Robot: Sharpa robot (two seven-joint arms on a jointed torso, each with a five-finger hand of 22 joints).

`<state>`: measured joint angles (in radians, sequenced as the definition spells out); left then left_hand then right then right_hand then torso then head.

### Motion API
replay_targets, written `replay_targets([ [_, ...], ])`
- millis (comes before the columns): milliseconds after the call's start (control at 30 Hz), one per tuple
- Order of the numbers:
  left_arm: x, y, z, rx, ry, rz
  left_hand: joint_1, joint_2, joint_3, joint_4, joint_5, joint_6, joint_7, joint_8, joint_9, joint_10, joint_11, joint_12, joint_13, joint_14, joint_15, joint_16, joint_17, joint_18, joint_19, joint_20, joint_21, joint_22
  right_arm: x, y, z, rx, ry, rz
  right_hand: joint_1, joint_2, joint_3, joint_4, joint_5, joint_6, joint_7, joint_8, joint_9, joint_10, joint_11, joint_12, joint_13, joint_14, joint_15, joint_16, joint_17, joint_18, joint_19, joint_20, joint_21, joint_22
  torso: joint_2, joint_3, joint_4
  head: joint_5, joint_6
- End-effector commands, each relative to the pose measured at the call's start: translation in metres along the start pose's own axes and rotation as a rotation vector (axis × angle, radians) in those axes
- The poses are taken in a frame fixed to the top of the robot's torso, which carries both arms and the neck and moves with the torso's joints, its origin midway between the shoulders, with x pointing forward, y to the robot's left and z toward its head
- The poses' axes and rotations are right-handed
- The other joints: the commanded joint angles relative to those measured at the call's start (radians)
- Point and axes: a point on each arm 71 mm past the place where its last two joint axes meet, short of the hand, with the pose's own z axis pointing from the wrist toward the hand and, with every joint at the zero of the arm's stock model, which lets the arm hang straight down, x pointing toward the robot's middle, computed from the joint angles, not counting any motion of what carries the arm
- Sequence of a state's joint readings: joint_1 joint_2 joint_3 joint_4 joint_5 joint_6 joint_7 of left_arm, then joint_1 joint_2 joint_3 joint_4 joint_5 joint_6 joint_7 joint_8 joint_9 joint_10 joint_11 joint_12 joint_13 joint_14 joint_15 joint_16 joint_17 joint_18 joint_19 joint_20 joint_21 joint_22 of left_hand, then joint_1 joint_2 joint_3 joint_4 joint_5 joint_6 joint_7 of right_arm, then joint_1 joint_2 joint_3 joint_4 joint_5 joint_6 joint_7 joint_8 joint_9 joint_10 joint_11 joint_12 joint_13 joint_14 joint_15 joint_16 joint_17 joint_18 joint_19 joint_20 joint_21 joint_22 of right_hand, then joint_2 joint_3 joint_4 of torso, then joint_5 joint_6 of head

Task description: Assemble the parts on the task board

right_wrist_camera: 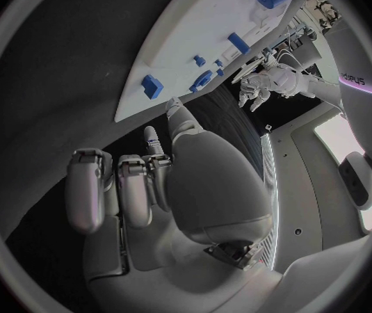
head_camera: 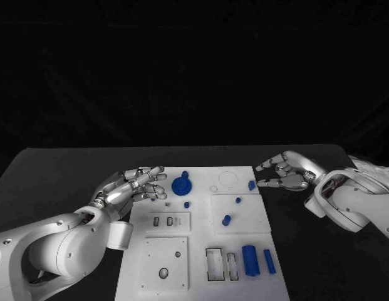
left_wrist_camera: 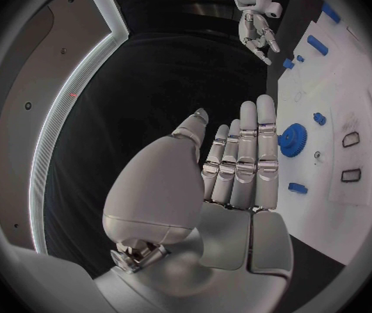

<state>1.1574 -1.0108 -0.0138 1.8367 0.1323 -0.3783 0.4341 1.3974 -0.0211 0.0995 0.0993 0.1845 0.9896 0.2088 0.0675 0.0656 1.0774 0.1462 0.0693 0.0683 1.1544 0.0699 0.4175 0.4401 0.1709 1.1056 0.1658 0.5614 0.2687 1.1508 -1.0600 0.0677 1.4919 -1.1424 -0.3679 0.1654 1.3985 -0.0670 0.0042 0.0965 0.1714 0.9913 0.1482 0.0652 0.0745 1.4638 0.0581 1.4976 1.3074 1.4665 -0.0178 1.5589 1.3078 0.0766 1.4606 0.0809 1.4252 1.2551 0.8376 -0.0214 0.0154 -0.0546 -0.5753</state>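
Note:
The white task board (head_camera: 254,229) lies in the middle of the table. A blue gear (head_camera: 181,185) sits near its far left corner, and my left hand (head_camera: 136,186) hovers just left of it, fingers straight and apart, holding nothing. In the left wrist view the fingers (left_wrist_camera: 243,161) reach up past the gear (left_wrist_camera: 293,139). My right hand (head_camera: 284,172) is at the board's far right edge, loosely curved and empty. Its fingertips are close to a small blue block (head_camera: 251,185). In the right wrist view a finger (right_wrist_camera: 153,140) points toward that block (right_wrist_camera: 151,86).
Small blue pegs (head_camera: 237,200) (head_camera: 226,220) (head_camera: 187,204) stand mid-board. A blue cylinder (head_camera: 249,259) and a blue bar (head_camera: 269,261) lie at the near right, beside rectangular slots (head_camera: 215,263). Black table (head_camera: 59,182) surrounds the board.

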Motion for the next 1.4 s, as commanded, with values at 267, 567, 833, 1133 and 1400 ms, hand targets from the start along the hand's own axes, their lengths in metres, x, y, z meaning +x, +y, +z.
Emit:
replay_targets([
  [267, 0.003, 0.0, 0.001, 0.011, 0.023, -0.01, 0.001, -0.001, 0.004, 0.0, -0.003, -0.002, -0.002, -0.001, 0.0, -0.004, -0.002, -0.003, 0.0, -0.008, 0.0, -0.006, 0.0, 0.01, -0.008, 0.001, 0.003, 0.001, 0.016, -0.002, 0.005, -0.004, 0.051, -0.041, -0.011, 0.006, -0.008, -0.002, -0.017, -0.001, 0.002, -0.002, -0.001, 0.063, 0.005, 0.001, 0.214, 0.101, 0.004, 0.006, 0.25, -0.016, 0.004, 0.005, 0.003, 0.003, 0.0, -0.0026, 0.0007, -0.001, -0.005],
  [567, 0.003, 0.0, 0.002, 0.009, 0.024, -0.01, 0.001, -0.001, 0.005, 0.0, -0.003, -0.001, -0.002, -0.001, 0.0, -0.004, -0.002, -0.003, 0.0, -0.008, 0.0, -0.006, 0.0, 0.01, -0.009, 0.001, 0.003, 0.001, 0.021, -0.003, 0.01, -0.002, 0.055, -0.057, -0.009, 0.021, -0.003, -0.005, -0.021, 0.006, 0.001, 0.002, 0.001, 0.065, 0.004, 0.004, 0.216, 0.102, 0.004, 0.007, 0.253, -0.016, 0.006, 0.005, 0.005, 0.006, -0.002, -0.0039, 0.0006, -0.005, -0.011],
  [833, 0.003, 0.0, 0.002, 0.006, 0.023, -0.01, 0.001, -0.001, 0.006, 0.0, -0.003, -0.001, -0.002, -0.001, 0.0, -0.004, -0.002, -0.003, 0.0, -0.009, 0.0, -0.007, 0.0, 0.01, -0.01, 0.001, 0.003, 0.001, 0.026, -0.001, 0.014, -0.006, 0.061, -0.064, 0.009, 0.052, 0.021, -0.021, -0.056, 0.031, -0.003, 0.007, 0.004, 0.069, 0.0, 0.01, 0.221, 0.102, 0.001, 0.008, 0.255, -0.017, 0.008, 0.002, 0.008, 0.012, -0.002, -0.0045, 0.0004, -0.002, -0.014],
  [1133, 0.002, 0.001, 0.002, 0.002, 0.019, -0.008, 0.001, -0.001, 0.006, -0.001, -0.003, -0.001, -0.001, -0.001, 0.0, -0.004, -0.002, -0.003, 0.0, -0.009, 0.0, -0.007, 0.0, 0.01, -0.01, 0.001, 0.003, 0.001, 0.029, -0.001, 0.015, -0.005, 0.076, -0.073, 0.026, 0.069, 0.047, -0.04, -0.056, 0.066, -0.014, 0.016, 0.01, 0.073, -0.009, 0.016, 0.225, 0.103, -0.007, 0.009, 0.258, -0.018, 0.009, -0.003, 0.01, 0.016, -0.002, -0.0046, -0.0001, -0.002, -0.016],
  [1400, 0.002, 0.001, 0.002, 0.001, 0.019, -0.008, 0.001, -0.001, 0.007, -0.001, -0.002, -0.002, -0.001, -0.001, -0.001, -0.005, -0.002, -0.003, 0.0, -0.009, 0.0, -0.007, 0.0, 0.01, -0.011, 0.001, 0.004, 0.002, 0.03, -0.001, 0.015, 0.0, 0.086, -0.077, 0.027, 0.07, 0.052, -0.043, -0.056, 0.071, -0.016, 0.017, 0.01, 0.075, -0.011, 0.019, 0.227, 0.104, -0.008, 0.01, 0.26, -0.018, 0.01, -0.005, 0.012, 0.02, -0.003, -0.0046, -0.0006, -0.003, -0.017],
])
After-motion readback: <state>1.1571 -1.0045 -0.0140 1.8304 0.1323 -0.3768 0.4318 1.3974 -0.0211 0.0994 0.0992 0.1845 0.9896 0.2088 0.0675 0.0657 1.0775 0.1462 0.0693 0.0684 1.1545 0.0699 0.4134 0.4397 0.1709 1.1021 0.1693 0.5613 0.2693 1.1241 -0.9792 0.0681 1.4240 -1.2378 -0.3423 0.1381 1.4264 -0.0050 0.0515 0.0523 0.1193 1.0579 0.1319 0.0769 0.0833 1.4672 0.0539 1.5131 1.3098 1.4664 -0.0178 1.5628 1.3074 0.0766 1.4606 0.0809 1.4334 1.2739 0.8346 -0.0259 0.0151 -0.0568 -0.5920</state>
